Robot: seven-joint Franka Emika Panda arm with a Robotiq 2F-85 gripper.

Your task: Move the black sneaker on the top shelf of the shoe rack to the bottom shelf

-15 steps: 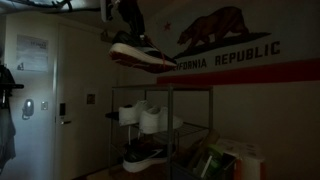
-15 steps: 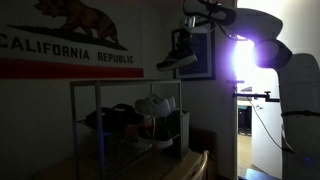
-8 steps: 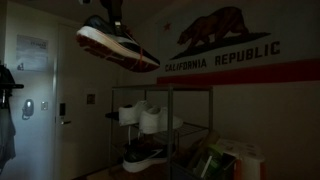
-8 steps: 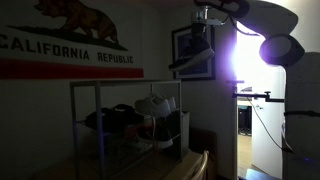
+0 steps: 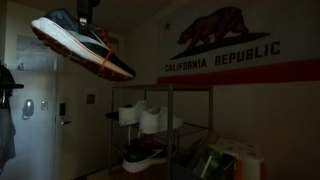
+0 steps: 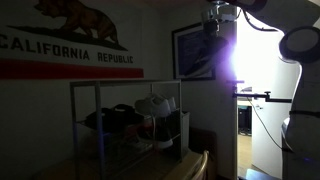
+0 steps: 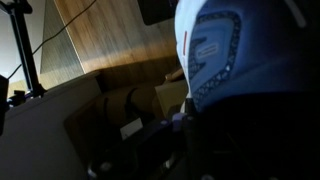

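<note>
Overhead, the black sneaker (image 5: 84, 48) hangs gripped beneath the tool (image 5: 86, 19).

Dim room. Calif. flag (image 5: 225, 45) on the wall (image 5: 150, 35); pale door (image 5: 40, 115) w/ paper sheet (image 5: 32, 52) on it. A framed pic (image 6: 195, 52) hangs next to strong glare (image 6: 243, 55). Wrist view: wood floor (image 7: 110, 40)

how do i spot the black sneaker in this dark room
Find the bear flag on the wall, then the rack below it. Up and left of the rack, near the ceiling, the black sneaker hangs tilted in mid-air. Unlike the white shoes shelved on the rack, it is off the rack and shows a pale sole with a red-orange streak.
</note>
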